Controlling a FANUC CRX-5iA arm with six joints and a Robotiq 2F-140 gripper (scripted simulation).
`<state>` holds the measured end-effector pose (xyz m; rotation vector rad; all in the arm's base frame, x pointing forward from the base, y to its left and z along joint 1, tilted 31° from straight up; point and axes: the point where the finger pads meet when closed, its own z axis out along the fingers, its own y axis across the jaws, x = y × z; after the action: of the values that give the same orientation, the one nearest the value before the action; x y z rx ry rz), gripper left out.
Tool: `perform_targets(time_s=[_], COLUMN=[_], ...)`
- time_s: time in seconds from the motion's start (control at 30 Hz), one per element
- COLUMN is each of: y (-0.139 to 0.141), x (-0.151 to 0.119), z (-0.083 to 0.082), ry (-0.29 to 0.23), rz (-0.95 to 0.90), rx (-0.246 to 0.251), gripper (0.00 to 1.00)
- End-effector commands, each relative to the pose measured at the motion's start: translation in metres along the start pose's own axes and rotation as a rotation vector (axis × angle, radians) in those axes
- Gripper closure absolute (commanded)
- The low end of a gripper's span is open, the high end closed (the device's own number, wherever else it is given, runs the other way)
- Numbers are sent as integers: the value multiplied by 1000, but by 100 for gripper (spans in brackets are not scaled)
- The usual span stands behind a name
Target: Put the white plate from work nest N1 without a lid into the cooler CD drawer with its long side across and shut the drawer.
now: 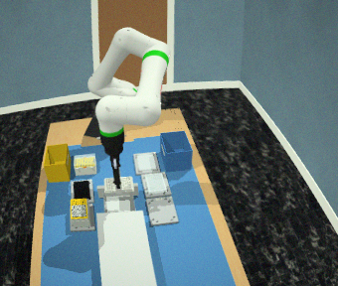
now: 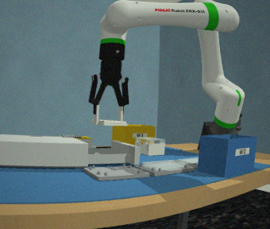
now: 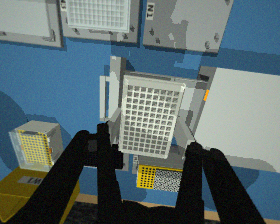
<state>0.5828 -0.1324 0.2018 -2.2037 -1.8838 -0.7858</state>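
The plate, a thin stiff grid of wells, looks light and a little slippery. It hangs level above the open drawer, pinched across its width by the gripper. The empty nest lies at 1 o'clock in the wrist view.

One arm with one gripper; one white plate between its fingers. Two bins: yellow bin at left of the top view, blue bin at right. One white cooler at lower centre, three grey nests beside it, and one tip box.
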Motion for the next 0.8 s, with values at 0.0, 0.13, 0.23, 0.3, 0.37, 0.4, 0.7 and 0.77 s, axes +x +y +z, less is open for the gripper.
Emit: perform_targets(time_s=[0.0,0.13,0.23,0.3,0.37,0.4,0.7,0.77], y=[-2,-3,-3,-3,-3,-3,-3,-3], x=[-8,-13,-13,-13,-13,-13,-13,-13], z=[0,0,0,0,0,0,9,9], ry=[0,0,0,0,0,0,0,0], rz=[0,0,0,0,0,0,0,0], rx=[-1,-1,-1,-1,-1,-1,-1,-1], gripper=[100,100,100,100,100,100,100,100])
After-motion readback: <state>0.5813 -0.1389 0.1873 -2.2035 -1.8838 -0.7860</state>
